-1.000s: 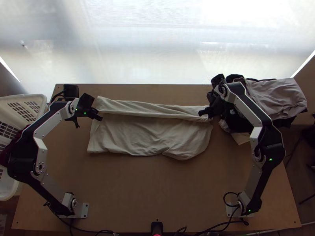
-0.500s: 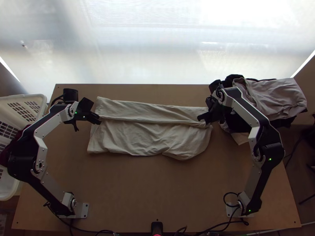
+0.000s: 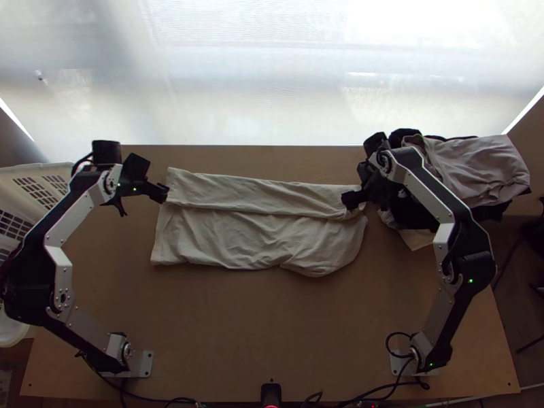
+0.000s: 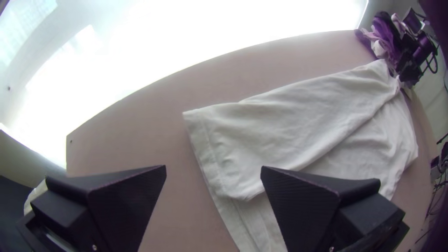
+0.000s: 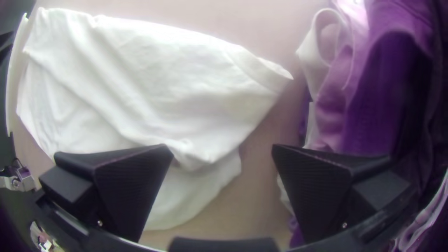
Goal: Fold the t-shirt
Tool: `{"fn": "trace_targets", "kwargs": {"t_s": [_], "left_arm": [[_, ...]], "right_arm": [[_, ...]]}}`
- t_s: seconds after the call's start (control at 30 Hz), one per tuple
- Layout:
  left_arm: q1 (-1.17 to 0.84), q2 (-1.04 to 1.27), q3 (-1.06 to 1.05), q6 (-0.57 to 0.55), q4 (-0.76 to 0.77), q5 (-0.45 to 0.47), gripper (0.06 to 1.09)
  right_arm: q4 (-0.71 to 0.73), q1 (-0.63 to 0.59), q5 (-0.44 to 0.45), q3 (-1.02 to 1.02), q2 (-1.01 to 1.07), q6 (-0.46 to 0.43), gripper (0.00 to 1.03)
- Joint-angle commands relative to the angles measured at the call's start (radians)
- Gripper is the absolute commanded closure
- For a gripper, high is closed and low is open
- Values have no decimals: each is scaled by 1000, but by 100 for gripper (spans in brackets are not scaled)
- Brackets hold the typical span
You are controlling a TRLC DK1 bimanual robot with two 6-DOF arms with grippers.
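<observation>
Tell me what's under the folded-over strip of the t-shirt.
The strip lies on more of the t-shirt, whose single wide part comes out on the side nearer the arms' bases. Anything tucked beneath the strip is covered and cannot be seen.

The t-shirt is plain off-white, the table tan, the basket white, the other clothes pinkish grey and black.

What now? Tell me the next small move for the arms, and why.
I'd bring the left gripper and right gripper to the ends of the t-shirt's near edge, ready to fold it away from the bases: both are open and empty, and the far side lies folded over in a long strip, leaving the near part uncovered.
</observation>
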Motion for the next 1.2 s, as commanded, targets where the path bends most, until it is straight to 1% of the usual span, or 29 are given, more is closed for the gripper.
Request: {"fn": "trace_targets", "kwargs": {"t_s": [0.0,0.1,0.27,0.37,0.4,0.5,0.63,0.73,0.87,0.97,1.07,1.17], "left_arm": [[-9,-119,25,40,-99,29,10],[-47,-221,-44,66,-151,49,10],[-154,-406,-257,194,-175,46,11],[-182,-495,-331,267,-241,46,11],[-190,-521,-364,306,-241,46,11],[-197,-561,-426,392,-241,42,11],[-216,-613,-470,485,-247,26,11],[-245,-630,-509,513,-280,17,12],[-263,-650,-584,576,-227,-26,12],[-263,-650,-624,620,-172,-49,12],[-260,-646,-654,648,-168,-53,12],[-262,-647,-703,694,-105,-73,12]], "right_arm": [[-53,20,-1,-9,-79,3,4],[-54,55,-3,-85,-164,4,4],[-53,121,-3,-243,-282,-7,4],[-48,181,-1,-343,-380,-57,4],[-48,208,-3,-369,-406,-73,4],[-41,301,5,-444,-472,-99,4],[18,411,48,-539,-520,-103,5],[64,460,60,-599,-521,-102,5],[134,517,106,-650,-530,-93,5],[160,547,135,-661,-541,-91,5],[180,555,152,-677,-546,-91,5],[205,560,161,-696,-546,-94,5]]}}
